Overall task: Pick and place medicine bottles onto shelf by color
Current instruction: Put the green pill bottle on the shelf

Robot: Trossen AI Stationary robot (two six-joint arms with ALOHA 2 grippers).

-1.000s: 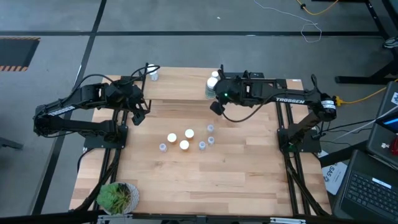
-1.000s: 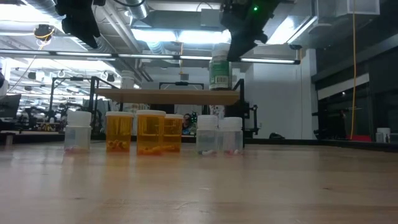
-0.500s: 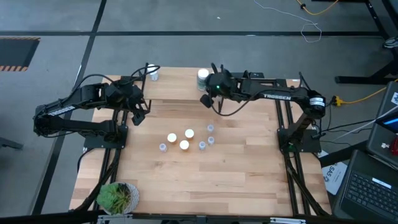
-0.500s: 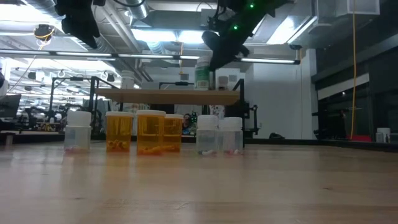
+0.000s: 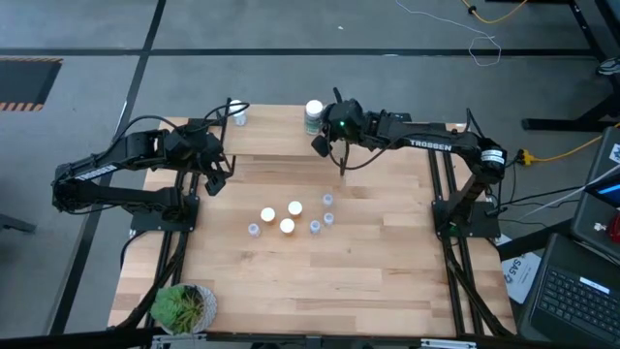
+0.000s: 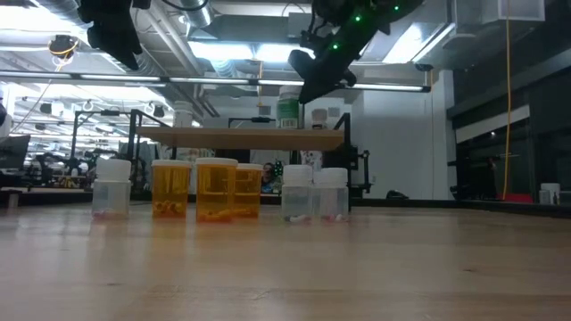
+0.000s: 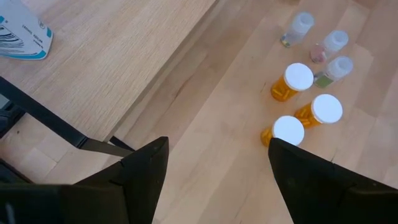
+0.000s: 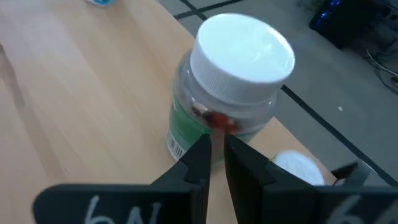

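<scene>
1. Green bottle (image 5: 314,115) stands upright on the shelf (image 5: 276,136), just ahead of the right pincer (image 5: 321,143); its white cap (image 8: 242,55) faces up.
2. Right pincer's fingers (image 8: 198,163) are nearly together, just beside the bottle's wall; it is hard to tell whether they touch it.
3. Left pincer (image 5: 215,179) hovers over the tabletop (image 5: 310,281) beside the shelf, fingers (image 7: 146,171) spread wide and holding nothing.
4. Three orange bottles (image 7: 298,102) and small clear bottles (image 7: 323,50) stand grouped on the tabletop, ahead of the left pincer.
5. A white and blue bottle (image 5: 238,114) sits on the shelf's far corner, behind the left pincer.
</scene>
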